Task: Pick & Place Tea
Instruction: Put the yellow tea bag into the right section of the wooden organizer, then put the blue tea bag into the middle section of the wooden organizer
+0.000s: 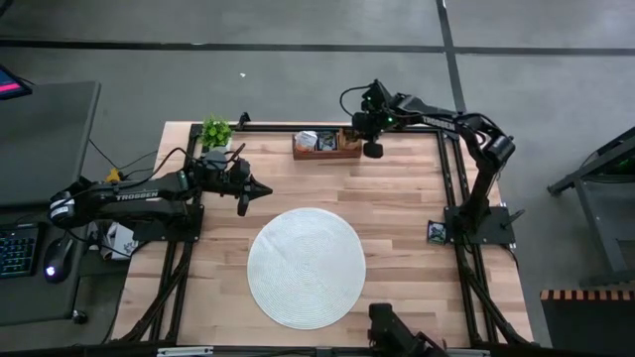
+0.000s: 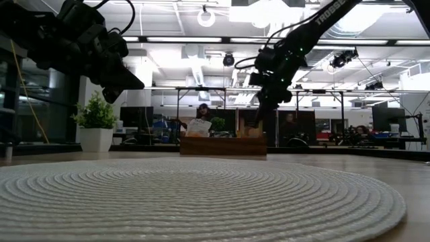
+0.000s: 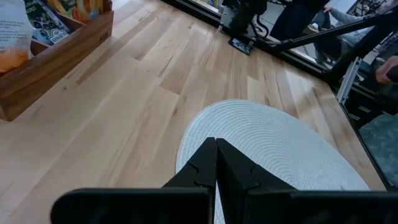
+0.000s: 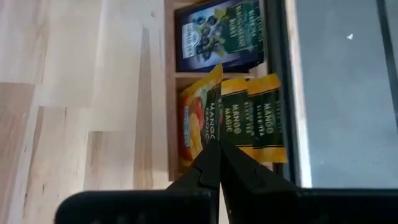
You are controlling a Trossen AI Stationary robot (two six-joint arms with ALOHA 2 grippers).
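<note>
The tea sachets stand upright in the brown wooden tray (image 1: 325, 145) at the table's far edge. In the right wrist view, orange-and-yellow sachets (image 4: 249, 118) fill one compartment and a dark one (image 4: 217, 34) sits in the compartment beside it. My right gripper (image 4: 218, 152) is shut and hovers over the tray's right end (image 1: 372, 149). My left gripper (image 1: 264, 188) is shut and hangs in the air left of the tray, beyond the round white mat (image 1: 306, 266). One dark sachet (image 1: 437, 232) lies flat by the right arm's base. My right gripper points down from above at the orange-and-yellow sachets' upper edges (image 4: 214, 124). Its own shut fingers hide the spot, so I cannot tell whether it touches them.
A small potted plant (image 1: 216, 132) stands at the table's far left corner. The mat (image 2: 201, 195) covers the near middle. Bare wood (image 3: 124, 118) lies between the mat and the tray (image 3: 56, 59). Off the table's left side are a keyboard and a mouse (image 1: 52, 270).
</note>
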